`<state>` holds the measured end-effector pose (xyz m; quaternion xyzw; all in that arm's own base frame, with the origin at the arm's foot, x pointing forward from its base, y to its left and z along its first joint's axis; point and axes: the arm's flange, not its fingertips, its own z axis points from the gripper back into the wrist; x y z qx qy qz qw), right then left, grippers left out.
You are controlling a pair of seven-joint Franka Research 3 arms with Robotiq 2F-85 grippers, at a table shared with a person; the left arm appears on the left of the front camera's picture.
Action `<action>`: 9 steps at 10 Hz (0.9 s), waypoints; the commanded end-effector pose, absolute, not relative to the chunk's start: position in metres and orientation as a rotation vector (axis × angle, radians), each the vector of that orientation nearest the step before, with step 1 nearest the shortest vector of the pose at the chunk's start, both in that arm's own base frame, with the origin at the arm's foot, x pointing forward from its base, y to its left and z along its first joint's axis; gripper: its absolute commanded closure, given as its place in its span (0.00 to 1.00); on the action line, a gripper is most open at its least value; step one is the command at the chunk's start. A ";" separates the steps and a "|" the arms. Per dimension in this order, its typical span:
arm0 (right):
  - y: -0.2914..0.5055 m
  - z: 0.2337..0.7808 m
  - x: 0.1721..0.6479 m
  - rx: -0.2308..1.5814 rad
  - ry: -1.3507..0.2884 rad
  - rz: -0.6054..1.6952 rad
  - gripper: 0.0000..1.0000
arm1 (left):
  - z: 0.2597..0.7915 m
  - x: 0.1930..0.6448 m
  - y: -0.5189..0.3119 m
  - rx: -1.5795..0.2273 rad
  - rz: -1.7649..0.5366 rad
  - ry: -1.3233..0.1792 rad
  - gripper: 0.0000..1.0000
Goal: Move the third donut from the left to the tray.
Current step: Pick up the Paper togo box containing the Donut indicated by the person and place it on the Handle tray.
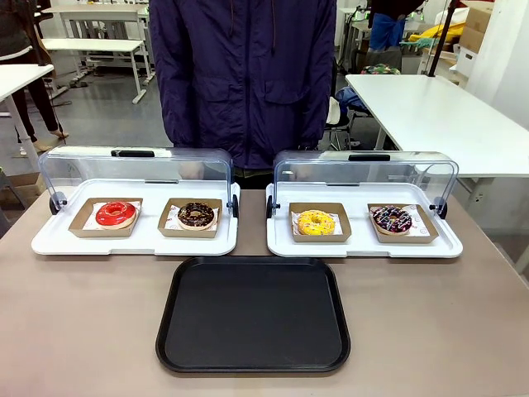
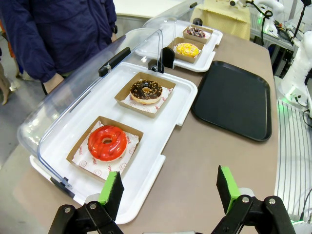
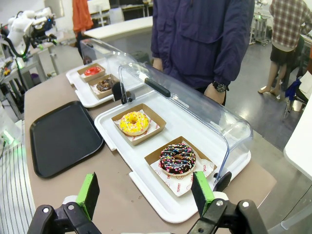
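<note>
Front view | yellow donut point(image 1: 316, 222) 1 of 4 | black tray point(image 1: 253, 314) 1 | left hand point(image 2: 169, 187), right hand point(image 3: 146, 190) released

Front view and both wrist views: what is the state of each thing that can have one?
Left display lid, open, swung back.
Right display lid, open, swung back.
Yellow donut, in its cardboard holder on the right display tray.
Black tray, empty.
Left gripper, open, holding nothing.
Right gripper, open, holding nothing.

Person point(image 1: 244, 74) cut off above shoulders by top edge.
</note>
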<state>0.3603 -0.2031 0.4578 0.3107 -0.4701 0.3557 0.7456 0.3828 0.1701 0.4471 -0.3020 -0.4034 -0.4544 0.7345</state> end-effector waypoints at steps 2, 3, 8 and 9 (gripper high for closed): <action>-0.203 0.458 0.363 0.682 -1.060 0.790 0.00 | 0.449 0.383 0.172 -0.663 -1.008 -0.887 0.00; -0.203 0.458 0.363 0.682 -1.060 0.790 0.00 | 0.449 0.383 0.172 -0.663 -1.008 -0.887 0.00; -0.203 0.458 0.363 0.682 -1.060 0.790 0.00 | 0.449 0.383 0.172 -0.663 -1.008 -0.887 0.00; -0.203 0.458 0.363 0.682 -1.060 0.790 0.00 | 0.449 0.383 0.172 -0.663 -1.008 -0.887 0.00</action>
